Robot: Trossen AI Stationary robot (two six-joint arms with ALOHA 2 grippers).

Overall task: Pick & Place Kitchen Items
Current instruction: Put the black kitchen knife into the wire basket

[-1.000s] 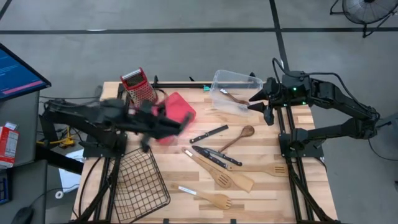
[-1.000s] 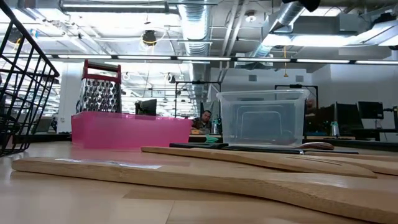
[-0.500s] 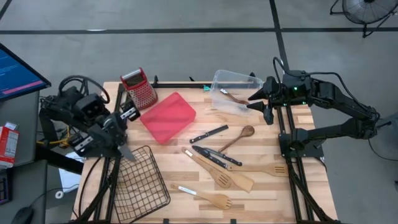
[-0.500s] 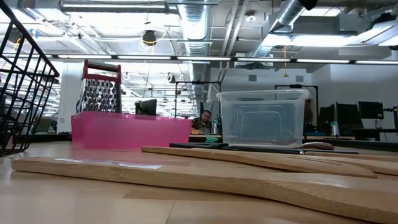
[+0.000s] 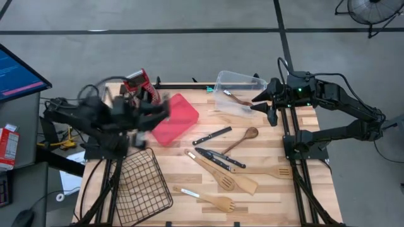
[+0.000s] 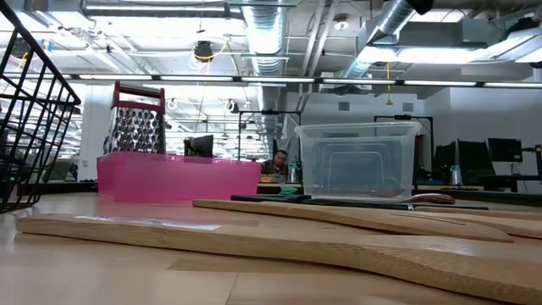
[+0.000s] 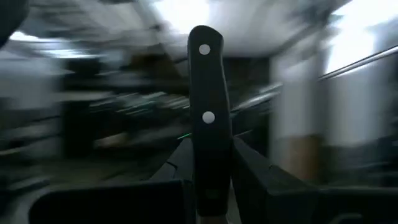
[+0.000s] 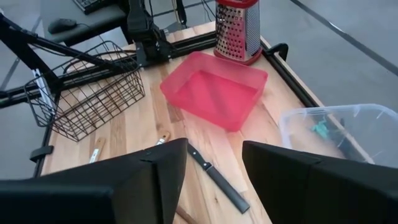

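In the left wrist view a knife's black handle (image 7: 208, 81), with two rivets, stands between the fingers of my left gripper (image 7: 210, 155), which is shut on it. The blade is hidden. The high view shows that gripper (image 5: 158, 108) blurred, above the left edge of the red tray (image 5: 177, 120). My right gripper (image 5: 268, 104) hangs open and empty beside the clear container (image 5: 238, 88). On the table lie three knives (image 5: 211, 135) (image 5: 219, 157), a wooden spoon (image 5: 243, 139) and wooden turners (image 5: 221, 176) (image 5: 268, 171) (image 5: 208, 200). My left gripper pinches the knife's black handle (image 7: 210, 177) between its two fingers, which lie along it. The handle's free end with the two rivets sticks out past the fingertips (image 7: 244, 158). The knife is lifted clear of the table; the blade end lies hidden back in the gripper.
A wire basket (image 5: 142, 183) lies at the near left. A red-topped metal grater (image 5: 140, 85) stands at the far left, close to my left arm. The clear container holds a wooden utensil (image 5: 237, 99). Bare wood lies near the table's near right corner (image 5: 297, 202).
My left gripper has swung from above the red tray out to the table's left edge over the wire basket, then back toward the tray and the grater, rolling its wrist. My right arm has kept still.
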